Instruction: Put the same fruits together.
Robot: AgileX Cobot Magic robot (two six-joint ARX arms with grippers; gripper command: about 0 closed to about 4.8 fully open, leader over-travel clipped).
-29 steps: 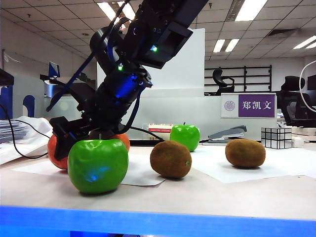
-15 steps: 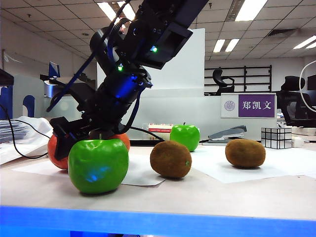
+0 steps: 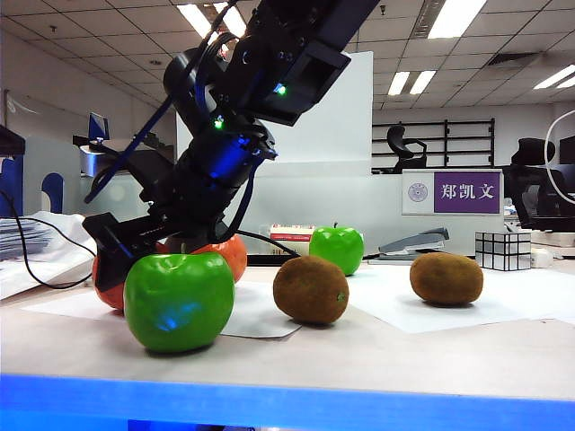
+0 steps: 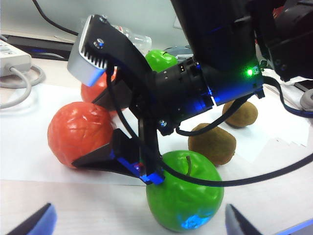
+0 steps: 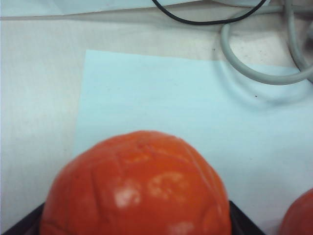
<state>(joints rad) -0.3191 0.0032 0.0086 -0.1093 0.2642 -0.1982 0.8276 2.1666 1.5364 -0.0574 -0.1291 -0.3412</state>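
Two grippers [image 4: 138,221] [image 3: 135,260] over papered desk [image 3: 386,355] (office [image 3: 467,135])

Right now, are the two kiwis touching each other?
Apart. The exterior view shows bare white paper between the near kiwi and the far kiwi; the left wrist view also shows them separate.

Your pale beige desk [image 3: 377,355] carries white paper sheets [image 3: 467,310] under glossy green apples [image 3: 178,301], brown fuzzy kiwis [image 3: 311,289] and dimpled orange-red oranges [image 4: 79,133].
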